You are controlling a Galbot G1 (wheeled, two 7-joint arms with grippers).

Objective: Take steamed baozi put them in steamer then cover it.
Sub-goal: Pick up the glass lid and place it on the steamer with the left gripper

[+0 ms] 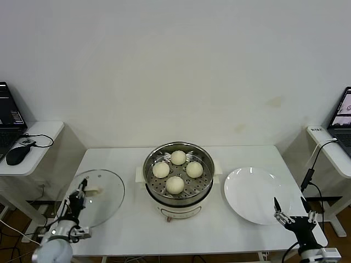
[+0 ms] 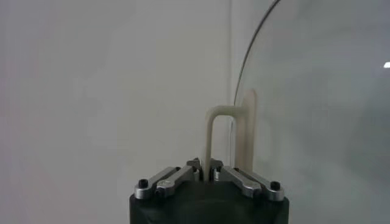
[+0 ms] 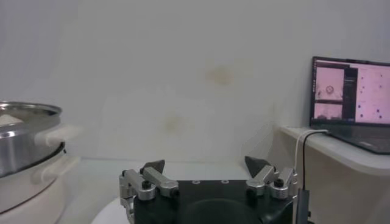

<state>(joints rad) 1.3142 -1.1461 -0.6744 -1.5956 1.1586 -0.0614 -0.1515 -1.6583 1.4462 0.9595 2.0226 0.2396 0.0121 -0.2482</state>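
Observation:
Several cream-white baozi (image 1: 175,184) lie on the perforated tray inside the shiny steamer (image 1: 153,189) at the table's middle. The clear glass cover (image 1: 107,198) is at the table's left, tilted up. My left gripper (image 1: 83,189) is shut on its cream handle (image 1: 96,192); in the left wrist view the jaws pinch the handle (image 2: 210,137) with the glass (image 2: 317,109) beside it. My right gripper (image 1: 294,211) is open and empty at the front right, by the white plate (image 1: 252,194). The right wrist view shows the steamer (image 3: 21,146) off to one side.
Side tables with laptops stand at both sides; a mouse (image 1: 16,154) lies on the left one and a cable (image 1: 308,178) hangs from the right one. The table's front edge is close to both grippers.

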